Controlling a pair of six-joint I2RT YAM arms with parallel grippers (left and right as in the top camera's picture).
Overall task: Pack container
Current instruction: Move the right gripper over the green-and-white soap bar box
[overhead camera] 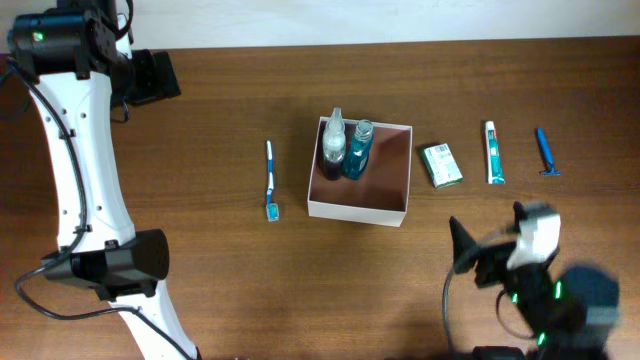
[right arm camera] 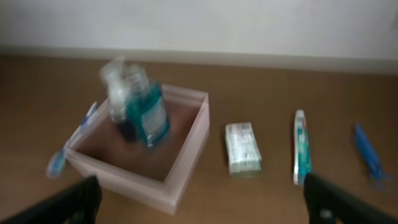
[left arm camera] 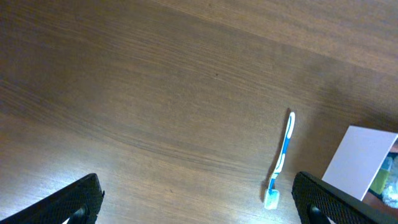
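The container [overhead camera: 385,175], a square white-walled box with a reddish-brown inside, sits mid-table. In it stand a clear bottle [overhead camera: 334,140] and a teal bottle [overhead camera: 358,150]. A blue-and-white toothbrush [overhead camera: 271,180] lies to its left. A green-and-white carton [overhead camera: 441,165], a toothpaste tube [overhead camera: 494,152] and a blue razor [overhead camera: 546,152] lie to its right. My left gripper [overhead camera: 160,75] is open and empty at the far left; its view shows the toothbrush [left arm camera: 283,155] and a container corner [left arm camera: 360,162]. My right gripper [overhead camera: 490,235] is open and empty, in front of the carton [right arm camera: 242,148] and container [right arm camera: 186,168].
The right wrist view is blurred; it shows the bottles [right arm camera: 140,106], the toothpaste [right arm camera: 301,148], the razor [right arm camera: 368,152] and the toothbrush [right arm camera: 71,146]. A pale wall runs behind the table's far edge [right arm camera: 249,59]. The left arm's base [overhead camera: 110,265] stands at the front left.
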